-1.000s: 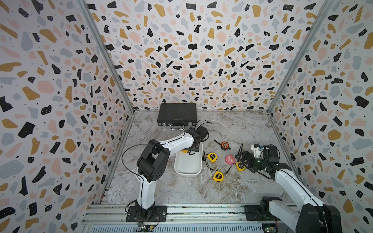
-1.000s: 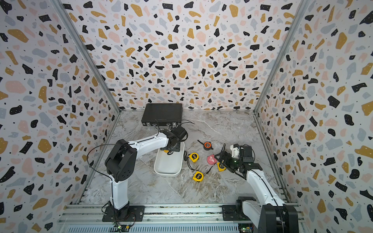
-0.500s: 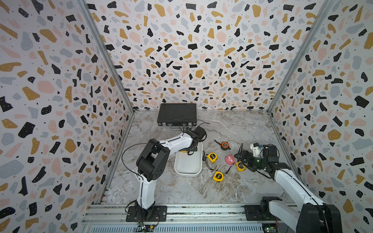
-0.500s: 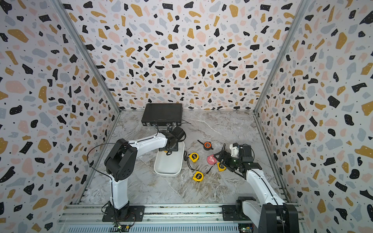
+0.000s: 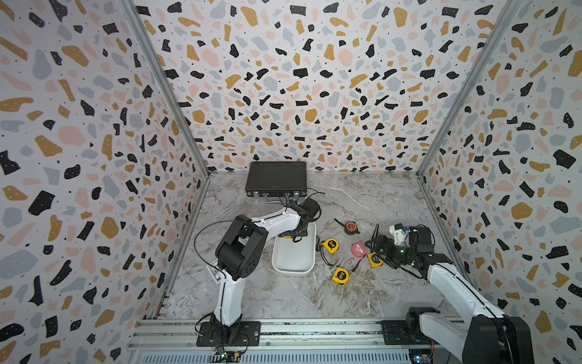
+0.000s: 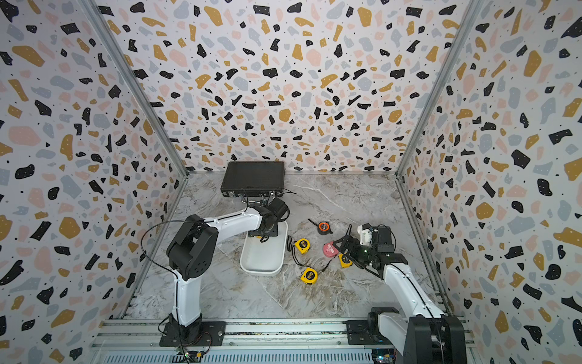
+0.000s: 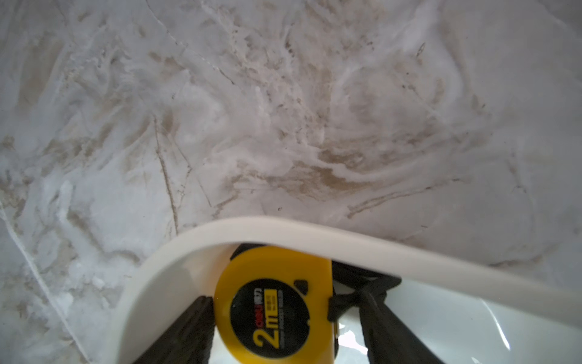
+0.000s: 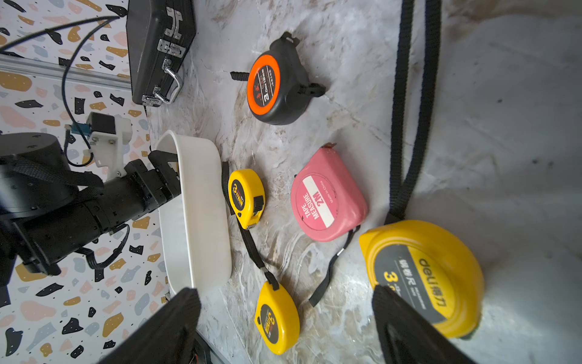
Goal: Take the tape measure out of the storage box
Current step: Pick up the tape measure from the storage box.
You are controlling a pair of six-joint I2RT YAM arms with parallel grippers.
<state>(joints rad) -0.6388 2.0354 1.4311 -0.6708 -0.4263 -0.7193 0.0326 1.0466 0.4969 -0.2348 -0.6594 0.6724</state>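
yellow tape measure point(image 7: 274, 309) lies inside white storage box point(image 7: 315, 233), at its corner.

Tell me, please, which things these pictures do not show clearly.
- Tape measure in the storage box: in both top views, the left arm covers it.
- Its lower part: cut off by the left wrist picture's edge.
- Labels of table tapes: too small in both top views.

The tape measure point(image 7: 277, 309) lies in the storage box point(image 5: 294, 261), before the briefcase point(image 5: 276, 178).

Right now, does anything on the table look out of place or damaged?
Nothing looks damaged or spilled. Five tape measures lie loosely on the table beside the storage box, straps trailing; that fits the unloading.
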